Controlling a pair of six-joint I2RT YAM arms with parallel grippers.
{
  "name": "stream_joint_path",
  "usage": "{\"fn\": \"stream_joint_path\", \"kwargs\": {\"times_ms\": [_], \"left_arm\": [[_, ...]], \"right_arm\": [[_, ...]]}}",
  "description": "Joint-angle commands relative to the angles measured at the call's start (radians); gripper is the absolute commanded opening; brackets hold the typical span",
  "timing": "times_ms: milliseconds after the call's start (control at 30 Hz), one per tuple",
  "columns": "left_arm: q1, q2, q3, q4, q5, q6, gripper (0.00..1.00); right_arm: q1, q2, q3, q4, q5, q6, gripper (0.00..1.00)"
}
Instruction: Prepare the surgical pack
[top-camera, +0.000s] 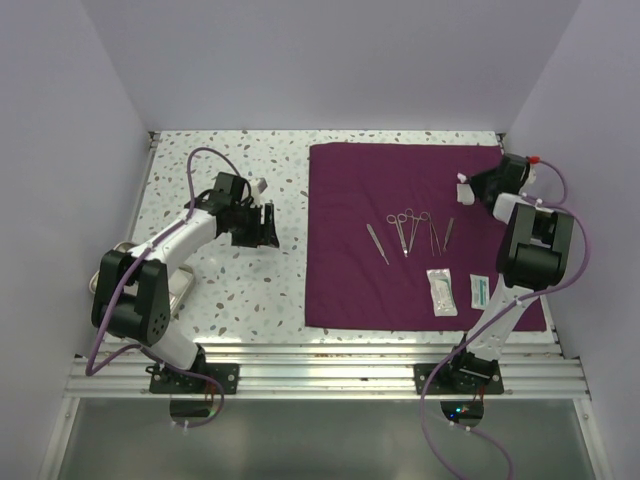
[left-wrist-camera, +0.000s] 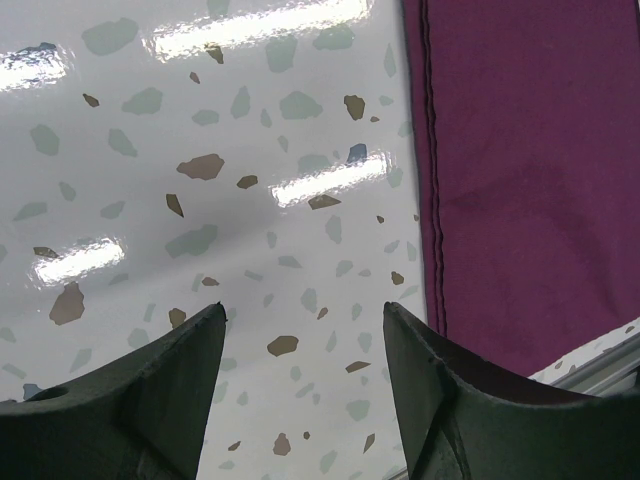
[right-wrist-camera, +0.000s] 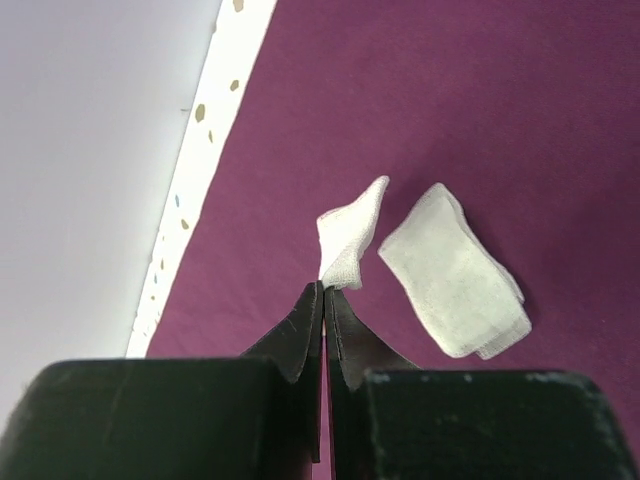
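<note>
One large dark-purple soft cloth sheet (top-camera: 350, 290) is spread flat over the right part of the speckled white table (top-camera: 240, 300), reaching from the far edge almost to the near rail. Five slim steel instruments are laid in a row at its middle: one pair of tweezers (top-camera: 377, 243), two ring-handled instruments (top-camera: 404, 229) side by side, and two thin straight tools (top-camera: 441, 234). Nearer the arms, two flat packets are set just beside each other on the cloth, one white (top-camera: 441, 292) and one green and white (top-camera: 478, 291).

The left end effector (left-wrist-camera: 305, 310) is held with its jaws apart and empty above bare table, just beside the cloth's left hem. The right end effector (right-wrist-camera: 325, 285) is closed near the cloth's far right corner, and a corner of one small crumpled white gauze piece (right-wrist-camera: 350, 232) is pinched between its tips. A second, flat white gauze pad (right-wrist-camera: 455, 285) lies on the cloth just beside it.
</note>
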Motion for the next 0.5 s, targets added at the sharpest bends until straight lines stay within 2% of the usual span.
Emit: {"fn": "stream_joint_path", "kwargs": {"times_ms": [0, 467], "left_arm": [[0.003, -0.005, 0.017, 0.038, 0.011, 0.027, 0.68], [0.008, 0.005, 0.017, 0.038, 0.019, 0.028, 0.68]], "right_arm": [[-0.007, -0.019, -0.033, 0.02, 0.048, -0.009, 0.0], [-0.009, 0.011, -0.052, -0.022, 0.061, -0.041, 0.0]]}}
